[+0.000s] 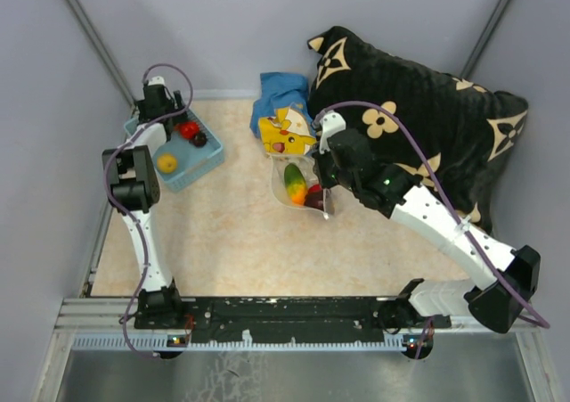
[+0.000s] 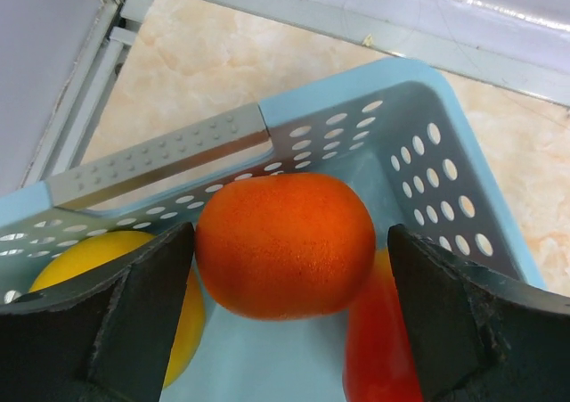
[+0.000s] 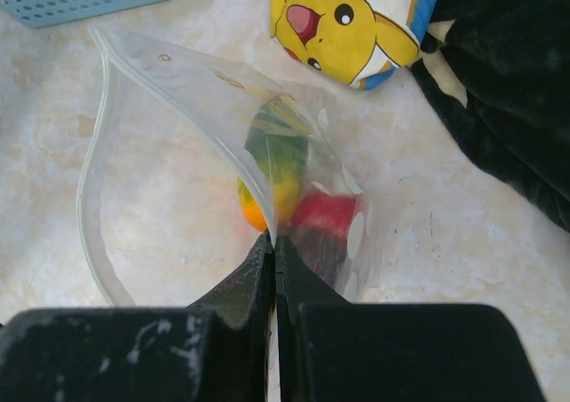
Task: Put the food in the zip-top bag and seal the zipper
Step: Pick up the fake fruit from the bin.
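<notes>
Left gripper [image 2: 290,273] is down inside the light blue basket [image 2: 356,121] with its jaws spread, one finger on either side of an orange fruit [image 2: 285,228]. A sliver of gap shows at the right-hand finger, so nothing is clamped yet. A yellow fruit [image 2: 89,255] lies behind its left finger and a red fruit [image 2: 374,348] just inside its right one. My reading is that the straddle is set so a plain close takes the orange one alone. Right gripper [image 3: 276,261] is clenched on a pinch of the zip-top bag [image 3: 223,90] at its mouth edge. It holds that lip up off the counter [image 3: 463,242] so the mouth gapes to the gripper's left (toward the basket, sensible for loading). The zipper [image 3: 83,184] loops out ahead and left of the pinch, unsealed. Inside the bag, just ahead of the fingers, are a green fruit [image 3: 283,148] and a second red fruit [image 3: 325,217]. The task looks partway done, and sealing is not begun.
</notes>
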Controlling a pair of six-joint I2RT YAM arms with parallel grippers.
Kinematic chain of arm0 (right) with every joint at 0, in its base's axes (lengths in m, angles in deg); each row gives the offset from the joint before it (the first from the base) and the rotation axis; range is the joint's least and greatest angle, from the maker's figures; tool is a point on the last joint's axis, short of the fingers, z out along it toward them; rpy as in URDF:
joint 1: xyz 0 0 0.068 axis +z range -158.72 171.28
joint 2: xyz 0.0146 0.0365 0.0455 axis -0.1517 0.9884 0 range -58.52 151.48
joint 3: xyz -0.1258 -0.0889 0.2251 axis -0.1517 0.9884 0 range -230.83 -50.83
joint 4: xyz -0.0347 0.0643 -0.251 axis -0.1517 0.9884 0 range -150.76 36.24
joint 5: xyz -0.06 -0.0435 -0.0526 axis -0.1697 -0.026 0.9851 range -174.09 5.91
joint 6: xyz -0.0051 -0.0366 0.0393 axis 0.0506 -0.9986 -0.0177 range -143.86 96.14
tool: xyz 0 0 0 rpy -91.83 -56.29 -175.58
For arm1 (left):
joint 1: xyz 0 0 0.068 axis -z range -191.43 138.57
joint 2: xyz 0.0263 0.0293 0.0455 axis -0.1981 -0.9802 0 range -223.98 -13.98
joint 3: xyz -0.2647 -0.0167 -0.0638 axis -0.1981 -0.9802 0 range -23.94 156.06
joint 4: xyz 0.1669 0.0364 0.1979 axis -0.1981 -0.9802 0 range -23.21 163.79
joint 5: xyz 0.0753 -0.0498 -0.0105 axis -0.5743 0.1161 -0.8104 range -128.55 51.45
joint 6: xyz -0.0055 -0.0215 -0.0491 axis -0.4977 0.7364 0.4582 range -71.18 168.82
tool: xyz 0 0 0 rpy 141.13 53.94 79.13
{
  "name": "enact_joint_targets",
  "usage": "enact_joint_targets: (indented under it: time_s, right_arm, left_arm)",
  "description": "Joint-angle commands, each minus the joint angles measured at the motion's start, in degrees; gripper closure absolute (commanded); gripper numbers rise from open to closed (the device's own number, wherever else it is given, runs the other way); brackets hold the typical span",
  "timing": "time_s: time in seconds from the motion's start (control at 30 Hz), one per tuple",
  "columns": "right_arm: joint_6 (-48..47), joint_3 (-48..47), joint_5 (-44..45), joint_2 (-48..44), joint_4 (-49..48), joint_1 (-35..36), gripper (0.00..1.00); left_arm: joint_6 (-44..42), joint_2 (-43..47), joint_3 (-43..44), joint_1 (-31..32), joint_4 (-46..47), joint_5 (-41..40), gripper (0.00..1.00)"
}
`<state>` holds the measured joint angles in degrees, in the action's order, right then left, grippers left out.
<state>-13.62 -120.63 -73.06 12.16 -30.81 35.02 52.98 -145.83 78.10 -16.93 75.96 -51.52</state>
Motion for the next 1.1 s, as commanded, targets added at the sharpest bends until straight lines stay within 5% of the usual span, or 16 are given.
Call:
enact_joint_targets:
  time_s: [0.0, 0.23, 0.43, 1.07]
  right_arm:
    - [0.1, -2.1, 0.1, 0.8, -0.5, 0.6, 1.00]
    - [0.4, -1.8, 0.2, 0.8, -0.4, 1.0, 1.00]
    - [0.7, -1.6, 0.3, 0.4, -0.6, 1.2, 1.00]
    - [0.5, -2.7, 1.0, 1.0, -0.4, 1.3, 1.00]
  left_arm:
    - [-1.6, -2.4, 2.1, -0.1, -0.2, 2.1, 0.05]
    - [-3.1, -1.2, 0.9, -0.1, -0.7, 5.6, 0.12]
    - [-3.2, 6.0, -7.4, -0.1, 3.7, 7.6, 0.33]
    - [13.3, 32.1, -36.6, 0.0, 13.7, 14.7, 0.46]
